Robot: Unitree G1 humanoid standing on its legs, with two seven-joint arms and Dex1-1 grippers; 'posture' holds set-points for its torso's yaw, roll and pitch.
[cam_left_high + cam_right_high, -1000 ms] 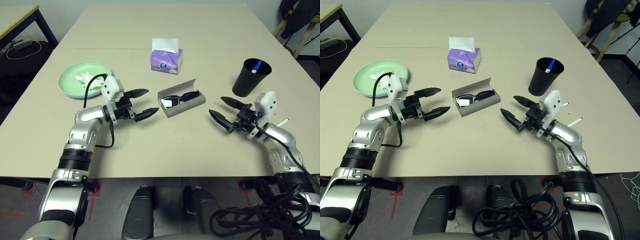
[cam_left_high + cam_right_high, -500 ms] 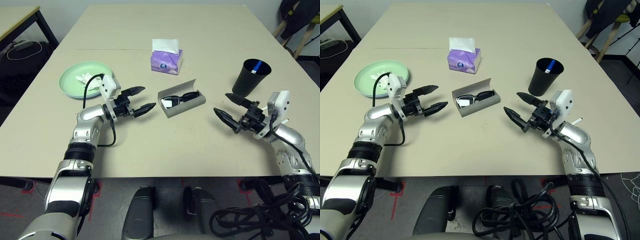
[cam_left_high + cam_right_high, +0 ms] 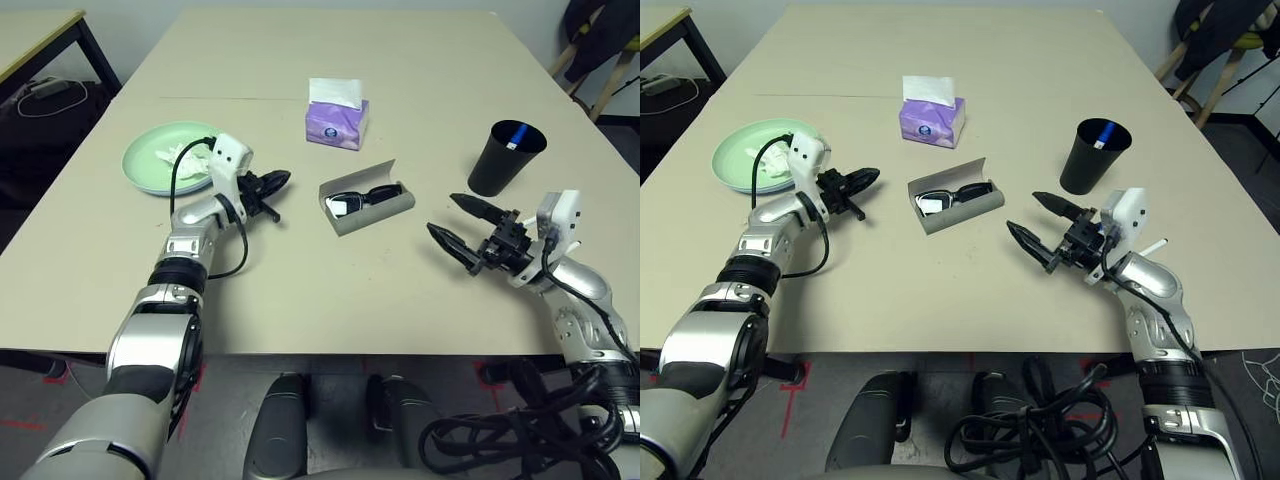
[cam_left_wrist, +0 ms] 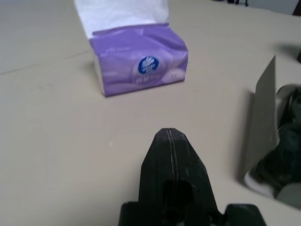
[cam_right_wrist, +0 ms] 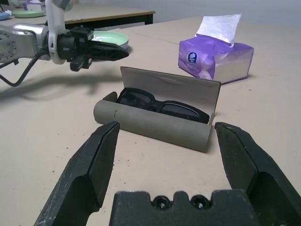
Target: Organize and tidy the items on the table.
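Around the big beige table (image 3: 420,60) the floor (image 3: 25,400) is dark grey carpet, with red tape marks near 7 o'clock below the near edge. At 10 o'clock stands a smaller desk (image 3: 35,25) with black legs (pale top, a coiled cable on something dark beneath it). At 2 o'clock, wooden chair legs (image 3: 610,85) under dark cloth.

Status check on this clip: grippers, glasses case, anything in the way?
Left gripper shut, empty. Right gripper open, empty, facing the case. Case lid open, sunglasses inside. Nothing between right gripper and case.
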